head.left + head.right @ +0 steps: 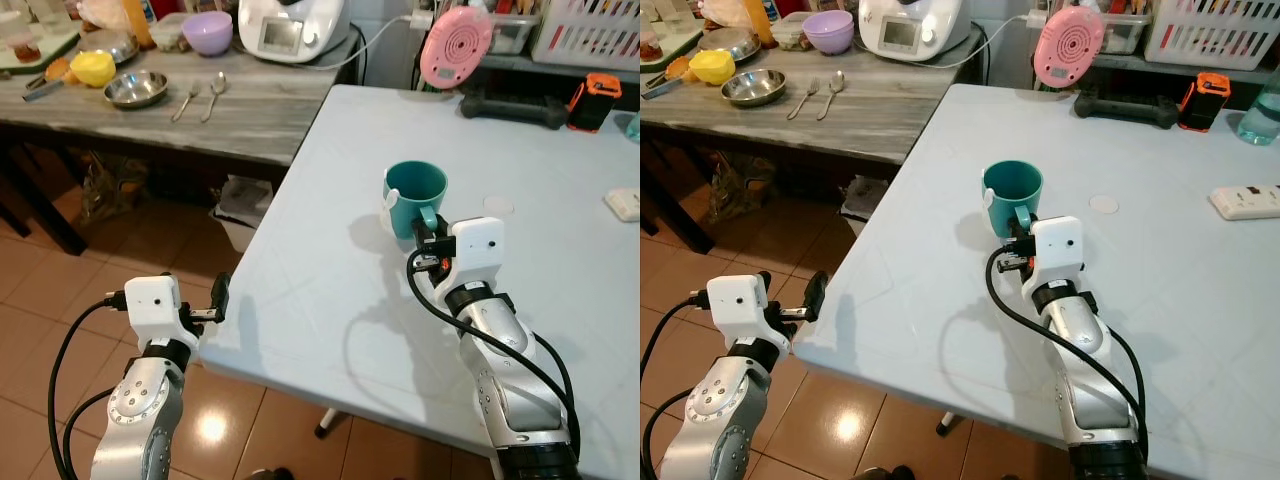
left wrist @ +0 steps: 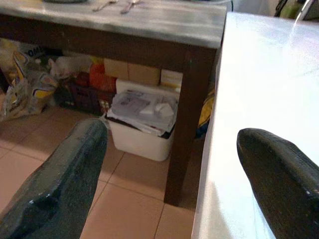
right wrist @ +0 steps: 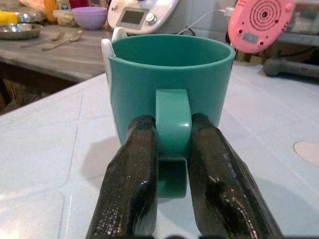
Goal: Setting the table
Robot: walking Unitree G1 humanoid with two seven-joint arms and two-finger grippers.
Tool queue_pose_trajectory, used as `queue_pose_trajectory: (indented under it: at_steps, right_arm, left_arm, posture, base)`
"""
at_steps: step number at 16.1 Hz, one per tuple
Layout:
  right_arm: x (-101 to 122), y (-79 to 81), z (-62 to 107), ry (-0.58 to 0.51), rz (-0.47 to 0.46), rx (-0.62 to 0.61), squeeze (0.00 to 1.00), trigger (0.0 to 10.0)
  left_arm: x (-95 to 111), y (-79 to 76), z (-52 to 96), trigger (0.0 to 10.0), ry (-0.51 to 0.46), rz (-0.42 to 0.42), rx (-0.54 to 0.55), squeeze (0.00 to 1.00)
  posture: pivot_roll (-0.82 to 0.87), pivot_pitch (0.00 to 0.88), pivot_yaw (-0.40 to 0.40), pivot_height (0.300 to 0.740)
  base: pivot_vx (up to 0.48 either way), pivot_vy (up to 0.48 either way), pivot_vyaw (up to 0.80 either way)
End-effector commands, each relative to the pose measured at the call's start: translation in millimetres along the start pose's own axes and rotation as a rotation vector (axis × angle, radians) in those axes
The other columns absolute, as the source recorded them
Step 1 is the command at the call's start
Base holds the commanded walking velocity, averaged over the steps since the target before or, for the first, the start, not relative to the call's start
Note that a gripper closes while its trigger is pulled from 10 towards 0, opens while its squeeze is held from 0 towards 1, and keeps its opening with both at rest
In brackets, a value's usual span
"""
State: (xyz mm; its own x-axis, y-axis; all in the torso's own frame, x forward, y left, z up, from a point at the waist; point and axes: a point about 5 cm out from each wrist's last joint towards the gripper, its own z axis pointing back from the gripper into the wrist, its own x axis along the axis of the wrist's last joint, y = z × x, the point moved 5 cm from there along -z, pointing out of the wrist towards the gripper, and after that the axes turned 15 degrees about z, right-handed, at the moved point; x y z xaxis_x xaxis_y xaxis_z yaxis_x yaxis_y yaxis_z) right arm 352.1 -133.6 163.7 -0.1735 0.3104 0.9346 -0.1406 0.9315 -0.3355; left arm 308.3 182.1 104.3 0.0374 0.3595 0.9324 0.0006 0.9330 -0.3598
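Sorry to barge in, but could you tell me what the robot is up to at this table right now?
It is setting the table. The right gripper is shut on the handle of a teal mug, which is held upright just above the light blue table. The left gripper hovers open and empty by the table's near corner. A fork and spoon lie on the grey wooden side table beyond, beside a metal bowl.

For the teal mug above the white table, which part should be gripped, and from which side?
By the handle, from the robot's side. The mug is held upright with its handle turned toward the robot, a flat loop thin enough to pinch. The right hand already has its fingers closed on either side of it.
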Motion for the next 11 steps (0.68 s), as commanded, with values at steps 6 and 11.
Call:
queue_pose_trajectory:
  at_steps: [6,11]
  right_arm:
    - [4.7,1.2,0.0,-0.015,0.008,0.001,0.00,10.0]
    - [4.7,0.9,-1.7,-0.016,0.013,-0.007,0.00,10.0]
  left_arm:
    - [-2.3,1.9,3.7,10.0,0.025,-0.018,0.004,0.00]
    - [-1.3,3.3,4.4,10.0,0.025,-0.031,-0.002,0.00]
  posture:
    - [-0.15,0.111,0.066,0.740]
    - [-0.15,0.113,0.069,0.740]
  base:
    - [-0.311,0.000,0.00]
    - [-0.242,0.000,0.00]
